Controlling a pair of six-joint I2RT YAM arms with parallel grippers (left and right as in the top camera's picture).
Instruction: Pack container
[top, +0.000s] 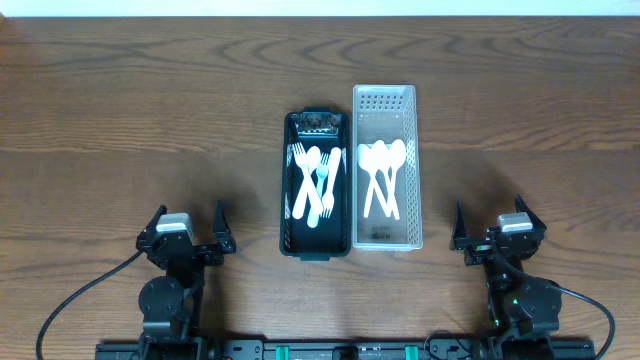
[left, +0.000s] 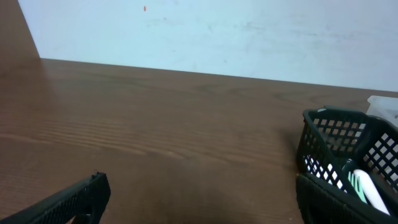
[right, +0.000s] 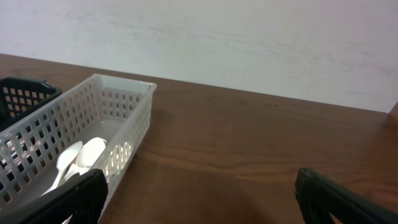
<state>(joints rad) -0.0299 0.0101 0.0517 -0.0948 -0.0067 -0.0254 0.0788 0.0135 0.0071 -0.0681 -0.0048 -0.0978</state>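
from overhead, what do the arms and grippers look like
Black all over: left arm and right arm carry a pale grey block at the wrist; left gripper and right gripper each have two slim black fingers. A black cable loops from each base.

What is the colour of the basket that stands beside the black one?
White. The basket has perforated walls; the right wrist view shows it best.

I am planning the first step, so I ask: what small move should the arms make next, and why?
Probably move the left gripper forward toward the black basket. It and the right gripper both stand open and empty.
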